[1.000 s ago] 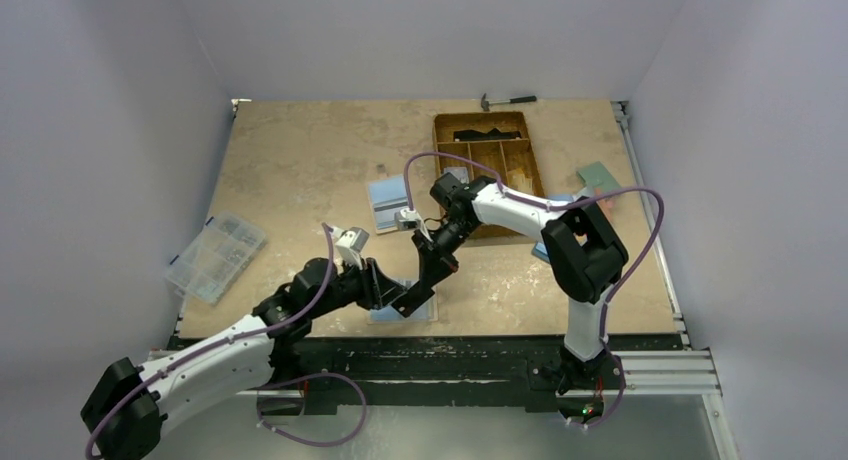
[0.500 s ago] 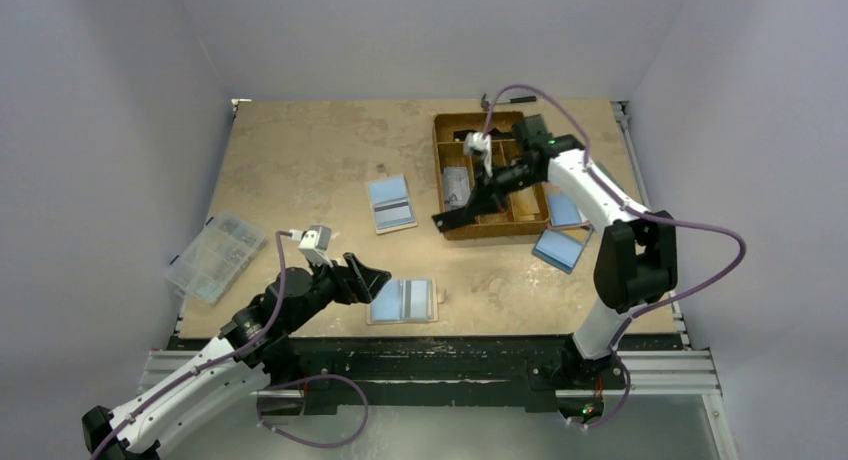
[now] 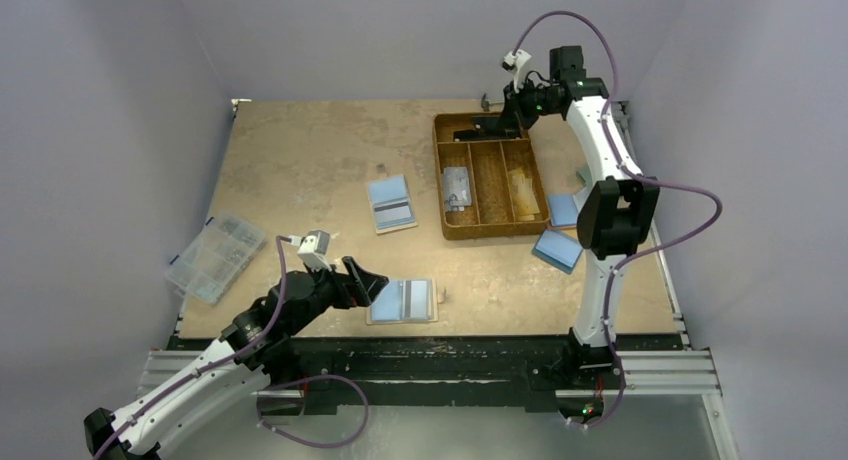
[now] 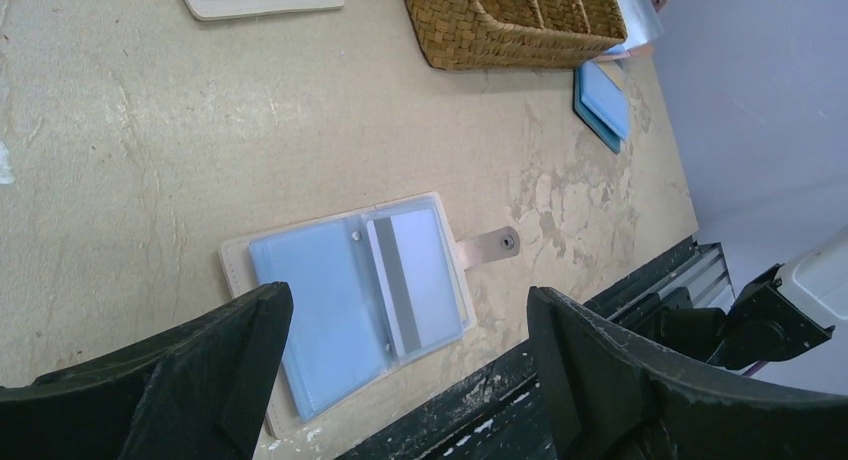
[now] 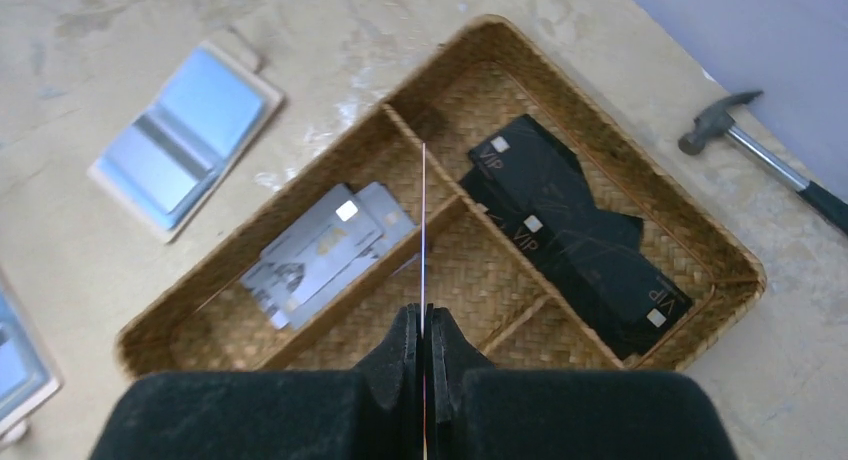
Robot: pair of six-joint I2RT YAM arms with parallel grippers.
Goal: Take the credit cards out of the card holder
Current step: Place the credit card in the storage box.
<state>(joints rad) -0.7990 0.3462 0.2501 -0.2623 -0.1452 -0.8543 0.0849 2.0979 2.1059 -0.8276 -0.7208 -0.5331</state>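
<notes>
The card holder (image 3: pixel 402 301) lies open and flat near the table's front edge, tan-rimmed with light blue inner faces (image 4: pixel 310 310). A credit card (image 4: pixel 405 270) with a grey stripe sits in its right half. My left gripper (image 3: pixel 366 281) hovers just left of the holder, open and empty, and its fingers frame the holder in the left wrist view (image 4: pixel 408 298). My right gripper (image 3: pixel 503 120) is high over the far end of the woven tray, shut on a credit card. In the right wrist view that card (image 5: pixel 423 230) shows edge-on as a thin line rising from the pads (image 5: pixel 423 325).
The brown woven tray (image 3: pixel 440 170) holds grey cards (image 5: pixel 325 245), black cards (image 5: pixel 570 230) and pale ones (image 3: pixel 522 190). A second open holder (image 3: pixel 390 203) lies left of it and blue holders (image 3: pixel 558 248) to its right. A clear organiser box (image 3: pixel 215 257) sits far left. A hammer (image 5: pixel 760 150) lies behind the tray.
The right arm swung from the front holder out to the tray's far end, carrying the card. The left gripper opened, let go of the card and drew back to the left.
</notes>
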